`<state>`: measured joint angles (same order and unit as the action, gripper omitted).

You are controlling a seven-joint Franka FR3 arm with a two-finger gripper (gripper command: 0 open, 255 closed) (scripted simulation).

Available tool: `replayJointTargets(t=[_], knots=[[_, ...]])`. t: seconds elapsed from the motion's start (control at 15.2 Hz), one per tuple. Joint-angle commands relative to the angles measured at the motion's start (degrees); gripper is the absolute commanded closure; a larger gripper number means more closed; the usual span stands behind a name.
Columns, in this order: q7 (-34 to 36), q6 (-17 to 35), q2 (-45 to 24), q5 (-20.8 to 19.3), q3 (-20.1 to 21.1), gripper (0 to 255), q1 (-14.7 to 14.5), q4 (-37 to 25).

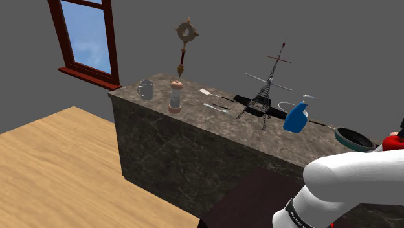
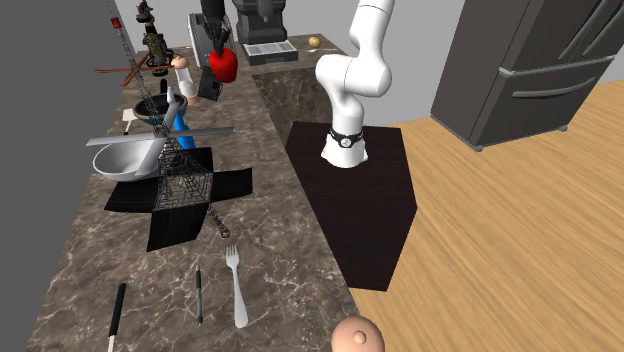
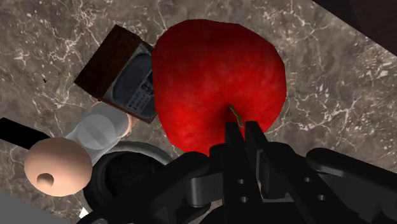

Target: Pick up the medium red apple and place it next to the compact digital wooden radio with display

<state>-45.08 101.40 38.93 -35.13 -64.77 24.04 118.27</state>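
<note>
Red apple aloft: a glossy, round red apple (image 3: 216, 83) hangs clasped at its stem end between the narrowly set black fingers of the white arm's end effector (image 3: 243, 132), clear of the dark marbled stone desk (image 2: 285, 225). In the second exterior view the fruit sits at the upper left of the frame, well along the desk from the arm's dark box stand (image 2: 370, 210).

Just beneath the apple, and partly covered by it in the wrist view, lies the small wood-cased radio with a grey display face (image 3: 118, 73), its box set aslant to the line between the fingers. A clear grinder with a pale round cap (image 3: 57, 167) and the rim of a dark frying pan (image 3: 124, 159) crowd the radio on the side away from the desk's edge.

Open room, by that reading, lies on the radio's other flank, the bare stone towards the edge, where a dark strip marks the drop. The coming move looks like a short sideways shift onto that patch, then a straight descent, wary of the edge.
</note>
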Motion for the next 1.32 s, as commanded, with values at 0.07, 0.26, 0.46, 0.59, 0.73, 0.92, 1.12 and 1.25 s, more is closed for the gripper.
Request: replayJointTargets(t=[0.07,0.26,0.46,0.59,0.73,0.92,1.12,1.25], knots=[[0.32,2.12,-0.02,-0.68,-1.40,255,-0.35,1.67],[0.65,4.16,0.05,-1.45,-2.67,255,-0.49,3.47],[0.99,6.23,0.04,-2.24,-4.09,255,-0.75,5.15],[1.21,7.62,-0.01,-2.78,-5.11,255,-1.00,6.21],[1.42,9.02,-0.10,-3.32,-6.19,255,-1.31,7.23],[1.75,11.14,-0.30,-4.15,-7.95,255,-1.89,8.66],[1.79,11.38,-0.32,-4.25,-8.16,255,-1.97,8.82],[1.79,11.38,-0.32,-4.25,-8.16,255,-1.97,8.82]])
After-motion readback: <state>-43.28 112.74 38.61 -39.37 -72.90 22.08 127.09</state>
